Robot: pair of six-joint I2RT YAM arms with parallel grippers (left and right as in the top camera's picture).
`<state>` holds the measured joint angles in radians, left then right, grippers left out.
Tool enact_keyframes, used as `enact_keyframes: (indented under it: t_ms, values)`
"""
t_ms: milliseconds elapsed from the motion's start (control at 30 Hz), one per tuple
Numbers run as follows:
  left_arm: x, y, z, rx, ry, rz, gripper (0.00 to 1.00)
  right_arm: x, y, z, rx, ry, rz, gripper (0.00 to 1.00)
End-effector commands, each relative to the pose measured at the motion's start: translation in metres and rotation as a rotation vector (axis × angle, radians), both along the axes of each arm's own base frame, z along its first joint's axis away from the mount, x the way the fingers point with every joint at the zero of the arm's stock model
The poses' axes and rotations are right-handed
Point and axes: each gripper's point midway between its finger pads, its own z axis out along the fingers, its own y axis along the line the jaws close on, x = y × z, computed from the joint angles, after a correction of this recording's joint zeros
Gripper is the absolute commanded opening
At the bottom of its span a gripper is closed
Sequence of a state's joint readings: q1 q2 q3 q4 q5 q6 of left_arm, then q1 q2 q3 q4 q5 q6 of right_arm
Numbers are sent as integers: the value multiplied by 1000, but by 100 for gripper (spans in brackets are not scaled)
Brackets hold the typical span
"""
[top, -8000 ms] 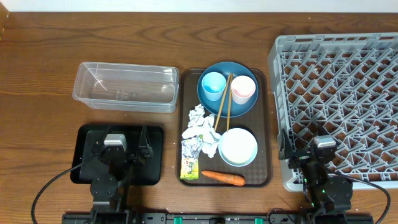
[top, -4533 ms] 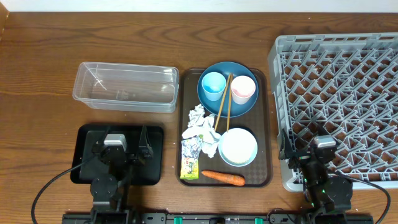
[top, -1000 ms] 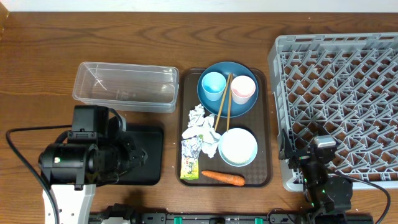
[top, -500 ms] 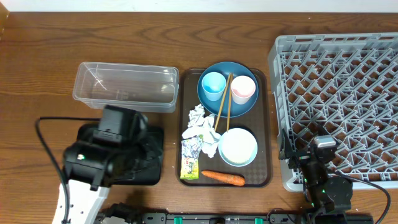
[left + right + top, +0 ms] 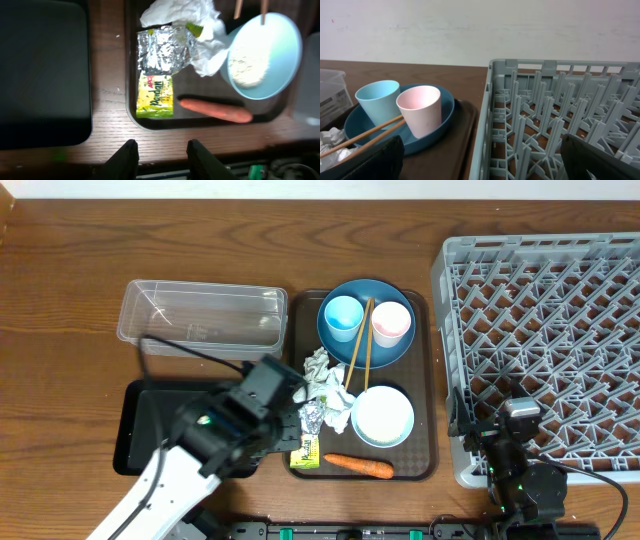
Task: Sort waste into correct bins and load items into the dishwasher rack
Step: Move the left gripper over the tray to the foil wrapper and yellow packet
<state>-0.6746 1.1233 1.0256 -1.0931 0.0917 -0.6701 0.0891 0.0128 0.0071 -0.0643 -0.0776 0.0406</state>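
Left pincer [image 5: 162, 156]; carrot [image 5: 216, 110] crosswise before it

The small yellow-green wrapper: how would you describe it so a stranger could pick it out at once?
On the wooden table, find the brown serving tray. In its corner nearest the left arm, beside the orange carrot, lies the small yellow-green wrapper. Only it is flat and printed.

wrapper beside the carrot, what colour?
Yellow-green wrapper, with silver foil at one end; the left wrist view shows it best.
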Motion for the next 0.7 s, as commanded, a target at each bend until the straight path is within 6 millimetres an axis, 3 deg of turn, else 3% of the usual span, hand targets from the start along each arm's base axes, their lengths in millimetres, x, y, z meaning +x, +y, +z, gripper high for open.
enact_keyframes:
  t_ms: [0,467,667]
  values:
    - [8,9,-16,126,-11,69,40,0,2,-1,-5,3,11,99]
    - [33,-9,-84,276,101,75,43,0,2,-1,-4,3,11,99]
    - [34,-10,-100,307,134,71,43,0,2,-1,-4,3,11,99]
